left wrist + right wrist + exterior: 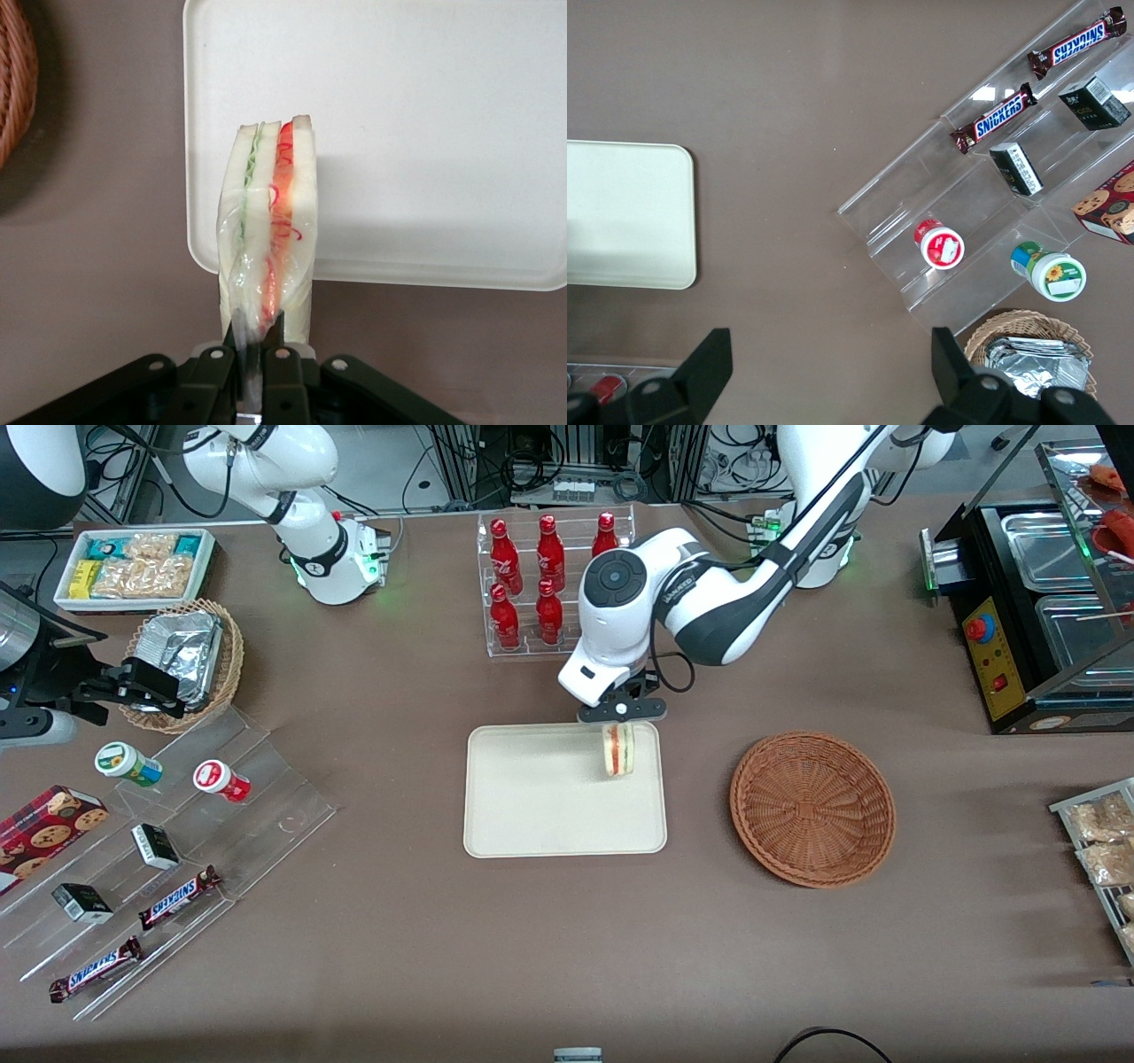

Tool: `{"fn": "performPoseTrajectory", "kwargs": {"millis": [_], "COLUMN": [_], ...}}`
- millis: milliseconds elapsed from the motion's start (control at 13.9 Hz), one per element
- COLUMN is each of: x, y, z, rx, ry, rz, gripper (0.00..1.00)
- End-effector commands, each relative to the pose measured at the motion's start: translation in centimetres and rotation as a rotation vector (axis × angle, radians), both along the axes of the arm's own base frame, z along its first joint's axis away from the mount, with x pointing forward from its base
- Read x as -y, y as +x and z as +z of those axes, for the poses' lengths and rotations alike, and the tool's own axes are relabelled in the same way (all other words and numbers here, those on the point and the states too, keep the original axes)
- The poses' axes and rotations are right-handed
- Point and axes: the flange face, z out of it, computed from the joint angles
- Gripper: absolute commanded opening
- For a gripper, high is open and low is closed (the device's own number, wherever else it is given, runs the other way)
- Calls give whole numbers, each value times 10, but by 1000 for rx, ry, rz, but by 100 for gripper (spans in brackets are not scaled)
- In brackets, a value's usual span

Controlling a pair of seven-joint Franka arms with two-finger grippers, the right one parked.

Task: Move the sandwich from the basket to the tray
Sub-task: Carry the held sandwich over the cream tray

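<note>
One tool (620, 724), sandwich (617, 749), bottles (542, 581) near.

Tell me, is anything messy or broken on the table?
Nothing stands out. The gripper holds the sandwich above the tray, the basket sits flat and empty, and the red bottles stand upright in their rack.

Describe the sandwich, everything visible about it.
The sandwich is a wedge of pale white bread in layers, with a green filling stripe and a red-orange one running along its cut edge, wrapped in what looks like clear film. The gripper is shut on its narrow end and holds it upright on edge. In the front view it hangs over the tray, near the tray's corner closest to the bottle rack and the basket. Whether it touches the tray's surface yet cannot be told. The basket holds nothing.
</note>
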Motion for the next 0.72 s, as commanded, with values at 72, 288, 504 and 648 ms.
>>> {"fn": "performPoseTrajectory", "kwargs": {"millis": [72,288,504,648], "x": [20,25,21,19], "y": [-15,-34,-34,-34], "z": [7,20,20,18], "rx": [23,16,-19,-39], "ry": [20,58,60,64], "rz": [85,111,117,90], "gripper": [0,0,0,0]}}
